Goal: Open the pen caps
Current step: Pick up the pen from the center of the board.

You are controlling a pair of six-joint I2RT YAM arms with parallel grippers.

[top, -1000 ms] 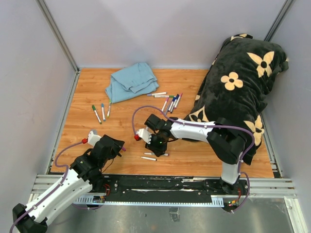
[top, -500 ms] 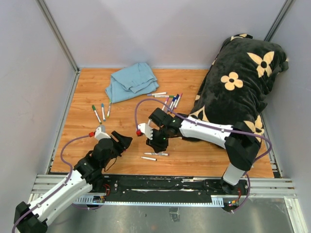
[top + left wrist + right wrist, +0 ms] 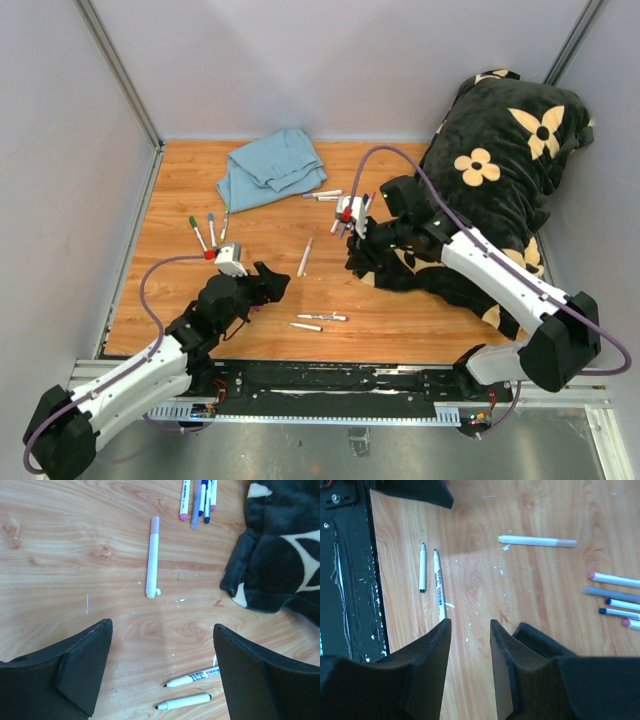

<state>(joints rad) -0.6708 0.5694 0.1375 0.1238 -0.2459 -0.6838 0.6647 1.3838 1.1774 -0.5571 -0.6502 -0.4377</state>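
Crumpled lt-blue cloth (image 3: 270, 168) at far-left of wood tabletop (image 3: 400, 320), big black plush blanket (image 3: 500, 150) w/ tan flower print heaped on rt side, its edge lying on the wood, pale grey walls (image 3: 340, 60) around, metal rail (image 3: 560, 385) along near edge, small white flecks (image 3: 177, 600) on wood.

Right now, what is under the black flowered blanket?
Only the wooden table shows at the edge of the black flowered blanket. The nearby capped markers lie beside it, not under it. Anything beneath is covered.
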